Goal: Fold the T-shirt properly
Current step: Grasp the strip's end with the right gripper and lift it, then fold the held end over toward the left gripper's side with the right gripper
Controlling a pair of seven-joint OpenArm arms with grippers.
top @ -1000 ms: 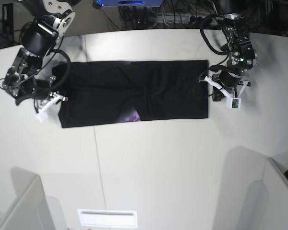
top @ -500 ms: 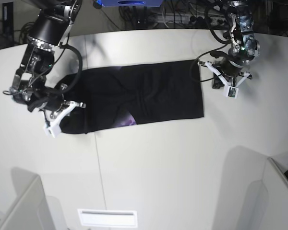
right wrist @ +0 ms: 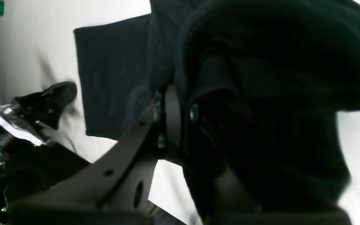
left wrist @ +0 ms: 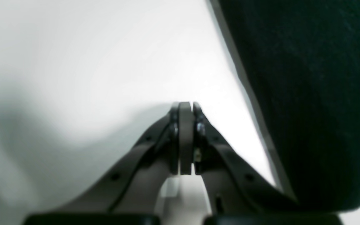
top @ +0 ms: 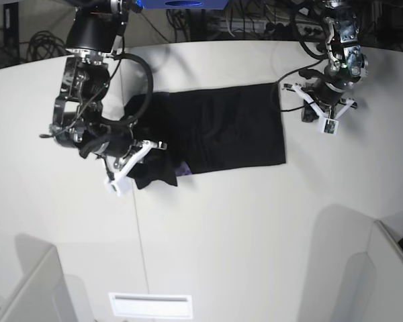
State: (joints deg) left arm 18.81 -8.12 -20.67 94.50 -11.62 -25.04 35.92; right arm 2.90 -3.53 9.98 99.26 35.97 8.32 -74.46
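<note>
Base view gives the layout: the T-shirt (top: 221, 131) lies as a black band on the white table (top: 255, 235), its far end flat, its near end bunched and lifted; a bit of purple print shows at the lower fold. The right gripper (top: 136, 155) is clamped on that bunched end, arm bent down from the top of the view, wrist turned toward the shirt's middle. The right wrist view adds what the base view lacks: black cloth draped over and pinched between the jaws (right wrist: 180, 118), flat part of the shirt behind. The left gripper (top: 320, 111) sits just beside the shirt's other end, not touching it; left wrist view shows its jaws pressed together (left wrist: 184, 137), nothing between them, shirt edge to one side; no containers seen.
</note>
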